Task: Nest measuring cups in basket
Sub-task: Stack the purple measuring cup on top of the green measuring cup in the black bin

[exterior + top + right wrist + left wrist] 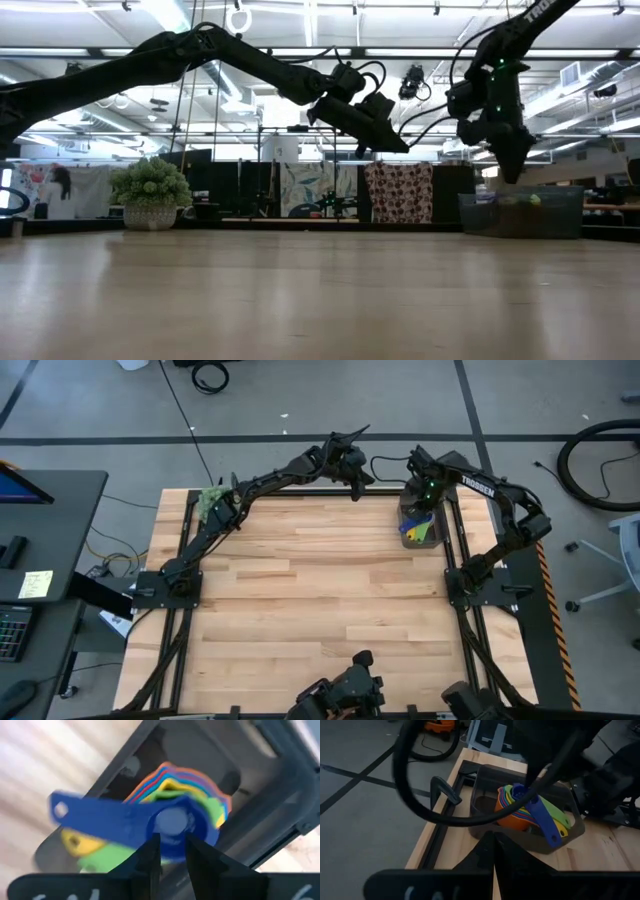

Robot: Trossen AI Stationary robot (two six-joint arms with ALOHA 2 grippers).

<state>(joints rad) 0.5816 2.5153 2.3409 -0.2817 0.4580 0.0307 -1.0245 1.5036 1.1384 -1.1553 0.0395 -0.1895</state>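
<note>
My right gripper (172,851) hangs just above the basket (408,520) at the table's far right corner, fingers slightly parted around nothing. Its wrist view shows the dark blue cup (150,822) topping the nested stack (520,812), handle slanting along the basket's length. My left gripper (493,851), pinched shut, hovers nearby.

We see overhead straight down, low level across the table (300,590); both wrist cams close on the basket (485,815).
</note>
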